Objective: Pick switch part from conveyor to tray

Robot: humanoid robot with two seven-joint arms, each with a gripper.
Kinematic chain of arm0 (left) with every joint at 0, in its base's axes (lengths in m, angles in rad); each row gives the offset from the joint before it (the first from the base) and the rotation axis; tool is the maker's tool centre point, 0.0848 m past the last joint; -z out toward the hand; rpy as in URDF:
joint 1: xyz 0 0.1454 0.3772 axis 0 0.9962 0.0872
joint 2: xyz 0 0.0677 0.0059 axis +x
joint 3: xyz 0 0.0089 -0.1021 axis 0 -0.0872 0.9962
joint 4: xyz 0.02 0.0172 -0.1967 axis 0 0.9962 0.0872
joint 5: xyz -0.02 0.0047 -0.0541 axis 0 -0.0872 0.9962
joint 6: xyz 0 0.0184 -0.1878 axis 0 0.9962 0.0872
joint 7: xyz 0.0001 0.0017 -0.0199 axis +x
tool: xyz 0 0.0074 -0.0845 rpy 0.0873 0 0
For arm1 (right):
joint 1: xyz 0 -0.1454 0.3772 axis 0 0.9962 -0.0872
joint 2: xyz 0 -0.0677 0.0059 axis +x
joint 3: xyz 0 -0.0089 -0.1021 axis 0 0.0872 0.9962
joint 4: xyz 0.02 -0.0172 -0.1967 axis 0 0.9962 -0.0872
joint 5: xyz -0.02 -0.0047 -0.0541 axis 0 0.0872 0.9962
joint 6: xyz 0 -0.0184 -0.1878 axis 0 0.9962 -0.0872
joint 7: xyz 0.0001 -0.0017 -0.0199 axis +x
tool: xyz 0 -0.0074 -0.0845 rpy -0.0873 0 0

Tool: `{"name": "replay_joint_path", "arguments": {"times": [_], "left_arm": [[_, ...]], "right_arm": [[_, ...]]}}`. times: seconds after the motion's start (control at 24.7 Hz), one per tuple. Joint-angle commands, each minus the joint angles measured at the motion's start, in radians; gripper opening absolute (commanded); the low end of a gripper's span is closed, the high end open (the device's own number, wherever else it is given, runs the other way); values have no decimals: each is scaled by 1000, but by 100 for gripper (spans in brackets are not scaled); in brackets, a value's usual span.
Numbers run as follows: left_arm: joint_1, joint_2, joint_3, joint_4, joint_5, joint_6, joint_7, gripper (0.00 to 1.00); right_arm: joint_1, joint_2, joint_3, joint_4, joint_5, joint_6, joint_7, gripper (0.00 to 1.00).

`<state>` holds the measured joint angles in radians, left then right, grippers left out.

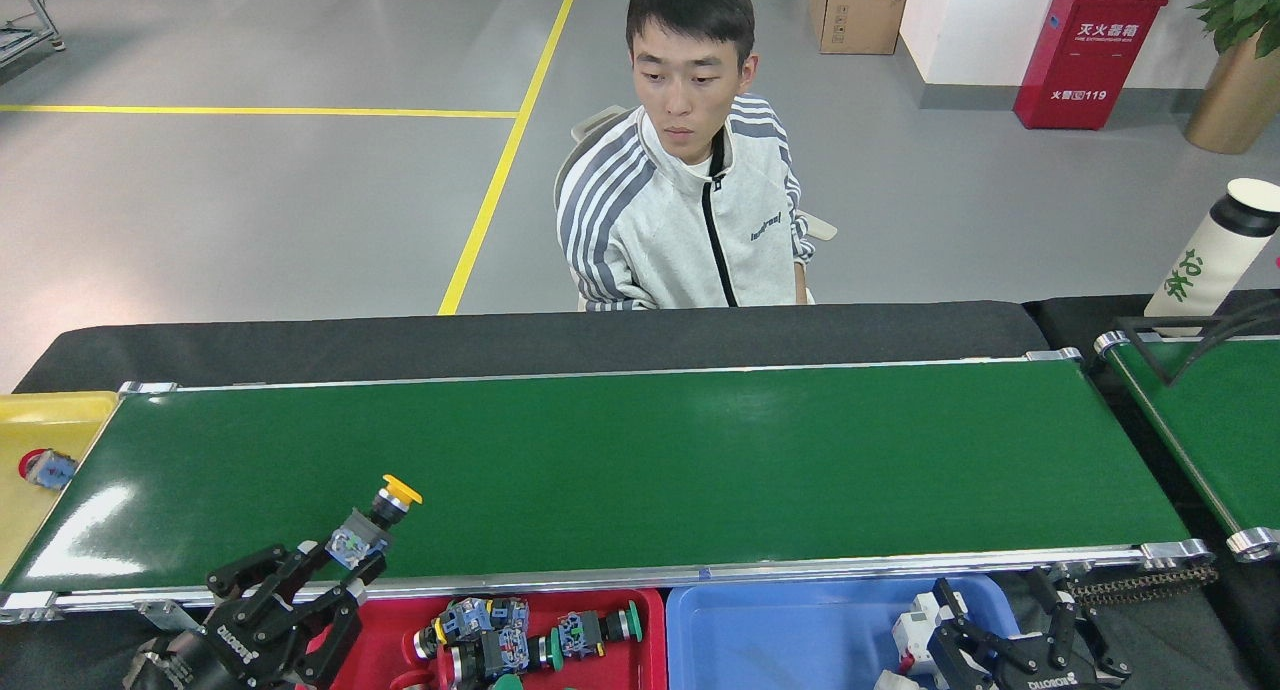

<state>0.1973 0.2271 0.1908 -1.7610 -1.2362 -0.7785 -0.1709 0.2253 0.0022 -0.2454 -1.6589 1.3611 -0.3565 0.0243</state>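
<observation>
The conveyor (640,470) spans the view, and its dark-green belt is bare. My left gripper (340,570) is at the near rail on the left, shut on a switch part (368,530) with a yellow cap and a blue-grey body, tilted up to the right over the belt's near edge. Just right of it lies the red tray (375,650), which holds several switch parts (530,640). My right gripper (1000,625) stands open at the bottom right over the blue tray (780,630), with a white part (912,627) beside its left finger.
A yellow bin (50,420) at the belt's left end holds a red-capped switch part (45,467). A person (690,220) sits behind the black table edge. A second green belt (1220,420) and a white bottle (1215,245) are on the right.
</observation>
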Motion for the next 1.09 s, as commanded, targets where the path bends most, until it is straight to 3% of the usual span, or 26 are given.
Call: {"name": "replay_joint_path", "arguments": {"times": [0.0, 0.08, 0.16, 0.28, 0.53, 0.61, 0.81, 0.89, 1.05], "left_arm": [[8, -9, -22, -17, -8, -7, -10, 7], [21, -3, -53, -17, -20, -7, -16, 10], [30, -6, -80, -17, -20, -7, -18, 26], [36, -14, -96, -17, -20, -7, -18, 100], [39, -20, -83, -17, -19, -7, -16, 100], [36, -60, -40, -17, -16, -7, -15, 100], [31, -190, 311, -15, -23, -7, -21, 100], [31, -190, 415, -12, -28, -7, -22, 100], [59, -192, 487, -17, -25, -7, -101, 100]], "right_arm": [[-1, -5, -5, -16, -4, 2, -15, 100], [-1, -7, -6, -16, -5, 1, -17, 100], [-1, -7, -11, -16, -11, 2, -17, 100], [-1, -11, -23, -21, -23, 1, -17, 100], [-1, -24, -25, -53, -27, 1, -17, 100], [-1, -22, -25, -59, -27, -1, -17, 100], [-1, -25, -23, -65, -27, -4, -17, 100], [-4, -28, -23, -67, -27, -4, -17, 100], [-23, -27, -23, -68, -27, -4, -17, 100]]}}
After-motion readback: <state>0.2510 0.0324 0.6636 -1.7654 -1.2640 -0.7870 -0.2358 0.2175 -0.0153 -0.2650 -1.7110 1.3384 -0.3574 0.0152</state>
